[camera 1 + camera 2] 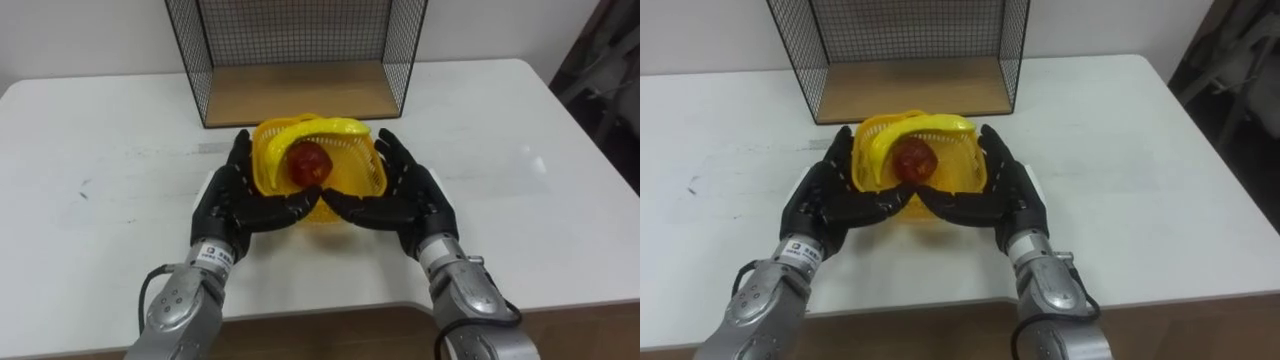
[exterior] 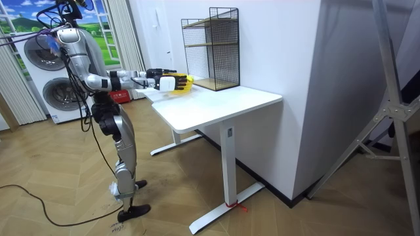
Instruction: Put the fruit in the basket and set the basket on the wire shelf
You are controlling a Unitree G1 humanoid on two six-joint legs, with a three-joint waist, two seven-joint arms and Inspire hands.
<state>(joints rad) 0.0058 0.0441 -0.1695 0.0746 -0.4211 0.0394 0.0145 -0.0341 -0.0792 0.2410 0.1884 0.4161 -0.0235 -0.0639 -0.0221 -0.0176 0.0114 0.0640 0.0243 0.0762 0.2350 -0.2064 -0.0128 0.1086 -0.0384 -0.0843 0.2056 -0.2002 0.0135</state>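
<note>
Both sides of the yellow basket [image 1: 352,165], red fruit [image 1: 310,163] inside, I see cupped by left robot hand [image 1: 235,205] and right robot hand [image 1: 415,200], fingers straight.

Wire shelf [image 1: 300,90]: top cut off by the eye views' upper edge. Basket [image 1: 352,172]: near wall and base hidden behind left hand [image 1: 235,205] and right hand [image 1: 415,200]; contact with surface [image 1: 100,160] undeterminable. Red fruit [image 1: 310,165] partly covered by yellow arc [image 1: 322,126], handle or fruit unclear. Room view: basket contents too small to tell.
</note>
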